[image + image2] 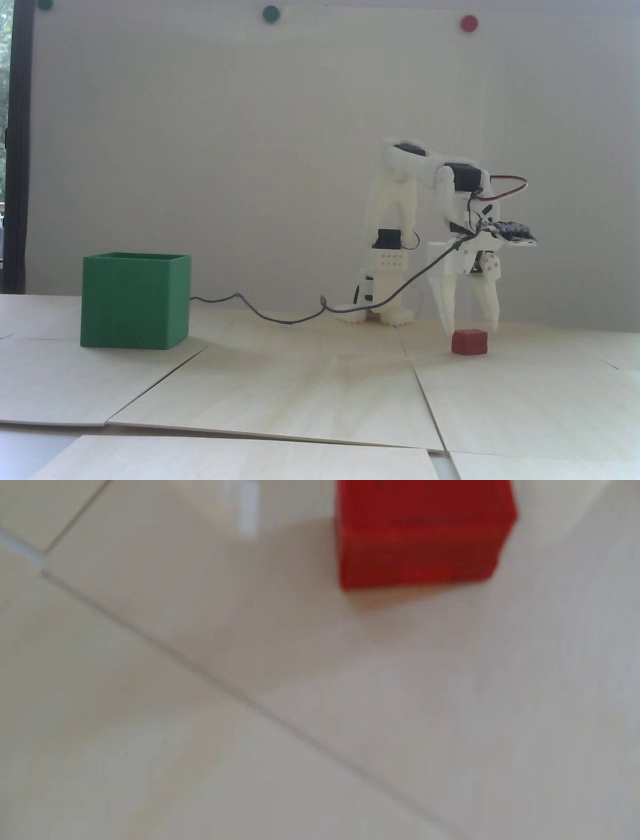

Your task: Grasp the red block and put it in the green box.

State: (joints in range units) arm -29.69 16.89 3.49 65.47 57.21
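Red and small, the red block (469, 342) lay on the pale wooden panels (280, 400), and I saw my gripper (470, 331) part open above it, holding nothing, one fingertip at each side. The green box (135, 306) stood well apart at the left in the fixed view only. The wrist view showed the block (422, 535) blurred.
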